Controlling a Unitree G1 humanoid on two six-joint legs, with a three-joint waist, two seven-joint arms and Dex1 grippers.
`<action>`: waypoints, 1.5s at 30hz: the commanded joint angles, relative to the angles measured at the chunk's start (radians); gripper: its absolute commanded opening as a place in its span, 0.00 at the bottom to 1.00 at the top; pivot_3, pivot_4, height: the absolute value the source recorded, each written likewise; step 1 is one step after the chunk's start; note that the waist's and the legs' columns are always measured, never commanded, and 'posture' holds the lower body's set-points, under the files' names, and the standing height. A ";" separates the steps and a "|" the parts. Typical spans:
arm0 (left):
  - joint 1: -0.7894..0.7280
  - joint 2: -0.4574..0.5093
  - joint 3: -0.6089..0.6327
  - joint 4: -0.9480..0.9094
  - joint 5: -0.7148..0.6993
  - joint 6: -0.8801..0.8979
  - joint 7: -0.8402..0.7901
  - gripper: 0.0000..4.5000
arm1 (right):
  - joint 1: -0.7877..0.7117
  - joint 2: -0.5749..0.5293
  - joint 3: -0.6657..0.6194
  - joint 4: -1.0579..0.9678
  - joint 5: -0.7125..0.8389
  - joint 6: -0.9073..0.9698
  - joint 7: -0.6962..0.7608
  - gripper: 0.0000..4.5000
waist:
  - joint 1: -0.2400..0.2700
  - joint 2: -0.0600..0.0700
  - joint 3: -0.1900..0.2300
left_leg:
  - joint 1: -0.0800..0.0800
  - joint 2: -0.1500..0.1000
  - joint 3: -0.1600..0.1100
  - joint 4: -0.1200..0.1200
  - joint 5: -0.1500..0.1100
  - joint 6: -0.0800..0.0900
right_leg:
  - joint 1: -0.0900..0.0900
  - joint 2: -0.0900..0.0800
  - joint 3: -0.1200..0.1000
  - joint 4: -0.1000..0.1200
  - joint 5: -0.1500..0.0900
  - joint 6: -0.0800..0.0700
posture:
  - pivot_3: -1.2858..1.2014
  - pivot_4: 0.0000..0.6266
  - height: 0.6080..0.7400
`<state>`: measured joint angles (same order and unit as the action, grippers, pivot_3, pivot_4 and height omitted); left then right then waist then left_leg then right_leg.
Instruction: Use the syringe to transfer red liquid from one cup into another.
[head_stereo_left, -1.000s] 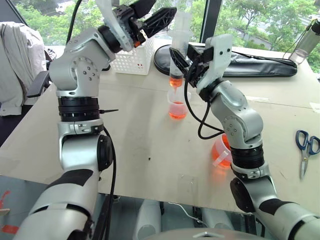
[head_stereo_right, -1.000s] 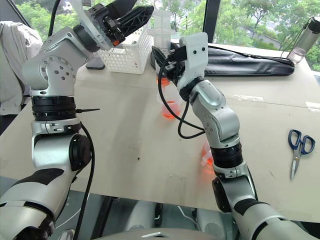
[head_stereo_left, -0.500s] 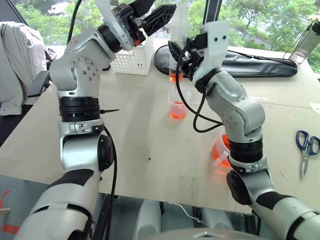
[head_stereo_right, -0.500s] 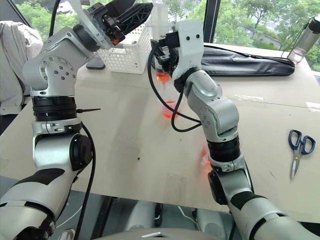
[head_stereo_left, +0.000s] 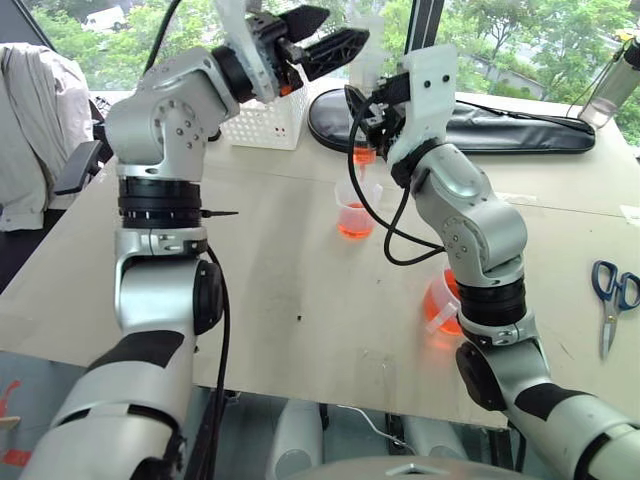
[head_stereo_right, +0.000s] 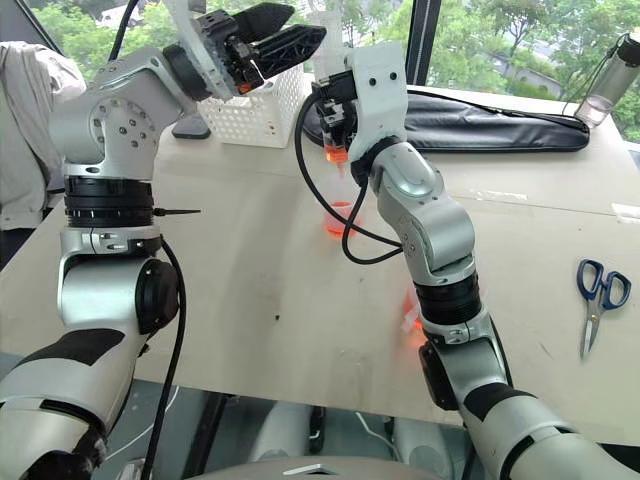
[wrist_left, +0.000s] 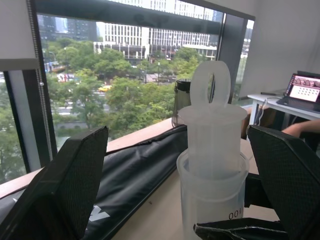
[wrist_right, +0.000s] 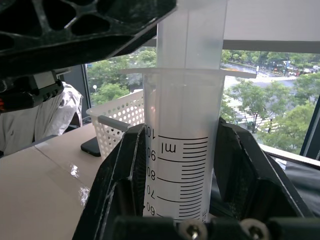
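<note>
Nearest me, the handled cup (head_stereo_left: 441, 303) of red liquid (head_stereo_left: 438, 300) sits on the worktop (head_stereo_left: 300, 290) behind my right forearm; farther out stands the small cup (head_stereo_left: 355, 213); above it my right end effector (wrist_right: 182, 165) pinches the upright syringe (wrist_right: 182, 145); my left end effector (wrist_left: 185, 165) is spread, flanking the plunger (wrist_left: 211, 115).

We find the scene evenly lit by soft daylight from the windows (head_stereo_left: 520, 40) behind the table (head_stereo_left: 300, 290), shadows faint, the greenery outside slightly overexposed, both head views sharp, and the near black fingers (wrist_left: 60, 190) in the wrist views softly out of focus.
</note>
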<state>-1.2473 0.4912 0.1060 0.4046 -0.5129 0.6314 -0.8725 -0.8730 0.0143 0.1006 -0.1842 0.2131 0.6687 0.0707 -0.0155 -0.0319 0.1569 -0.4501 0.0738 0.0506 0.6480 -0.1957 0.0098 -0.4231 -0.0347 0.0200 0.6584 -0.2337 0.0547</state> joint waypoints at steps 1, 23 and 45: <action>-0.059 0.014 0.009 0.026 0.009 -0.031 -0.034 1.00 | -0.008 0.000 -0.002 -0.043 -0.013 -0.025 0.003 0.33 | 0.000 0.000 0.000 | 0.000 0.000 0.000 0.000 0.000 0.000 | 0.000 0.000 0.000 0.000 0.000 0.000 | 0.52 0.24 0.88; -0.039 -0.002 -0.008 0.083 0.055 -0.064 -0.078 1.00 | 0.093 0.024 0.051 -0.031 -0.068 -0.103 0.043 0.33 | 0.000 0.000 0.000 | -0.001 0.000 0.000 0.000 0.000 0.000 | -0.001 0.000 0.000 0.000 0.000 0.000 | 0.52 0.24 0.88; -0.074 -0.013 -0.036 0.100 0.071 -0.054 -0.148 0.00 | 0.104 0.047 0.057 0.002 -0.090 -0.149 0.062 0.33 | 0.000 0.000 0.000 | -0.001 0.000 0.000 0.000 0.000 0.000 | -0.001 0.000 0.000 0.000 0.000 0.000 | 0.52 0.24 0.88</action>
<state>-1.2843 0.4741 0.0689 0.5159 -0.4515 0.5820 -1.0233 -0.7527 0.0477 0.1563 -0.1467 0.1235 0.5612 0.1269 -0.0160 -0.0314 0.1572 -0.4510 0.0739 0.0504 0.6477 -0.1957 0.0098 -0.4239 -0.0346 0.0200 0.6585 -0.2338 0.0547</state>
